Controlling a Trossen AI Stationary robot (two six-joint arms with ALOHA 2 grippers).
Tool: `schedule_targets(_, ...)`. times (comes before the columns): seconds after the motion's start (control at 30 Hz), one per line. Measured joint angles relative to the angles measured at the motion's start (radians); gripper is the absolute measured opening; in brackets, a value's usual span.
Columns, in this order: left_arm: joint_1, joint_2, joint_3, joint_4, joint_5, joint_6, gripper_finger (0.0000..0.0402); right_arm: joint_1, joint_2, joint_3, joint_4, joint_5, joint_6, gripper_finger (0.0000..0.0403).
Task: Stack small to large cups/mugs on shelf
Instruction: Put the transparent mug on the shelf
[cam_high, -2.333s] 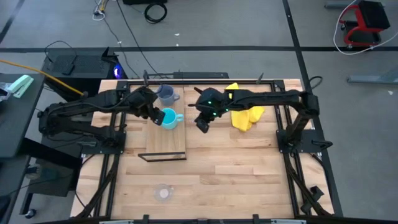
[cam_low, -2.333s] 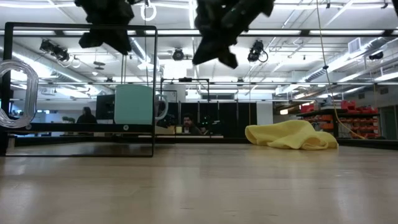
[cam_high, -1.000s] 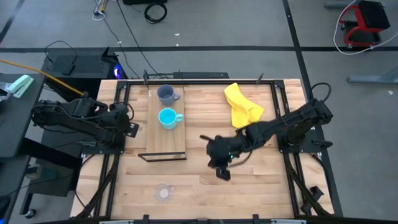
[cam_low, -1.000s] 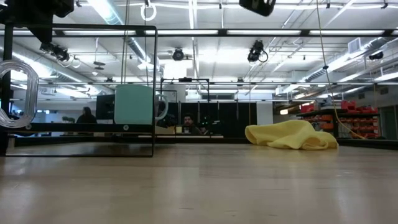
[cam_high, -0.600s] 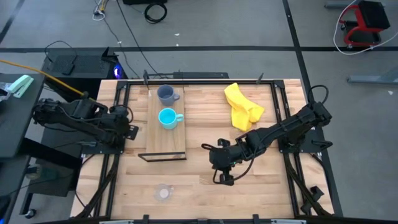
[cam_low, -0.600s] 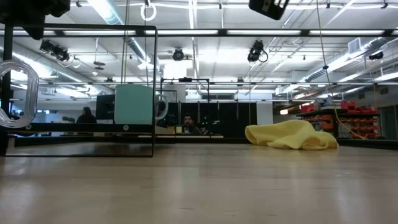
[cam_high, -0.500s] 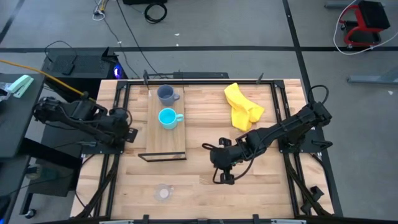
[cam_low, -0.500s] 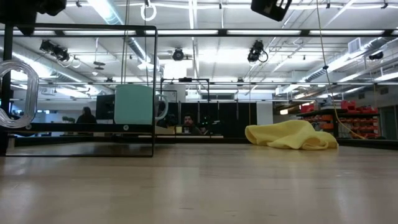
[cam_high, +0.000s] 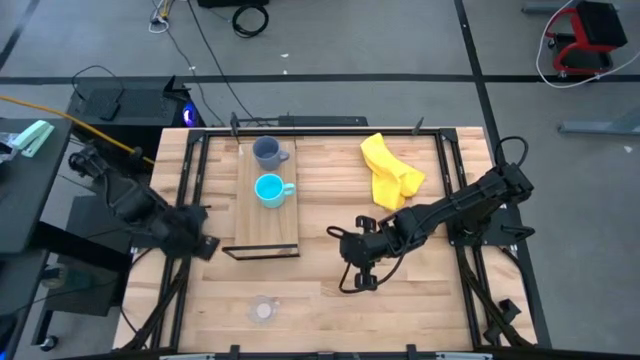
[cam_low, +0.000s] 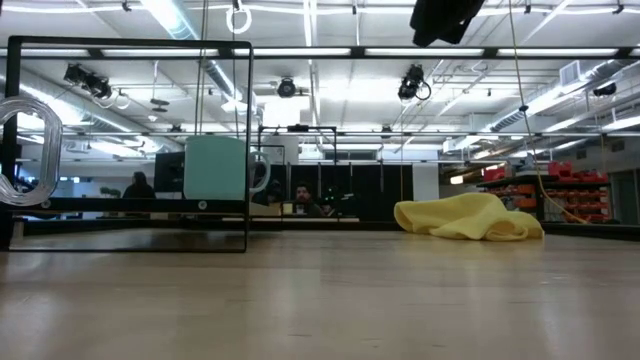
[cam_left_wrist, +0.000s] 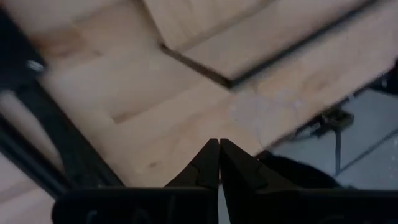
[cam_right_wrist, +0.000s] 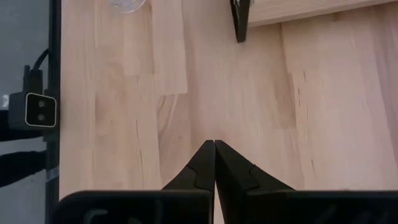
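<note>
The grey-blue mug (cam_high: 267, 151) stands at the far end of the brown shelf (cam_high: 268, 228). The turquoise mug (cam_high: 269, 189) stands on the shelf just nearer; it also shows in the low view (cam_low: 215, 168). The clear glass cup (cam_high: 263, 310) stands on the tabletop near the front edge, and at the low view's left (cam_low: 20, 150). My left gripper (cam_high: 205, 245) is shut and empty at the table's left edge, beside the shelf's near left corner (cam_left_wrist: 224, 78). My right gripper (cam_high: 352, 283) is shut and empty above the middle of the table (cam_right_wrist: 214, 144).
A yellow cloth (cam_high: 390, 172) lies at the far right of the table and shows in the low view (cam_low: 468, 218). The black table frame (cam_high: 450, 200) runs along the edges. Bare planks lie between the shelf and the right arm.
My left gripper has swung toward the table's near edge along the left side, closing from slightly open. The mugs, the glass cup and the cloth have stayed where they were.
</note>
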Motion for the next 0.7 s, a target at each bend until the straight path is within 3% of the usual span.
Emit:
schedule_targets(0.33,-0.147,0.164,0.000,0.224,-0.106,-0.106,0.0015,-0.025,0.000,0.000,-0.010,0.002,-0.008,0.0012)
schedule_targets(0.7,-0.163,0.360,0.000,0.466,-0.184,-0.116,0.0015,-0.025,0.000,0.000,-0.037,-0.002,-0.032,0.0012)
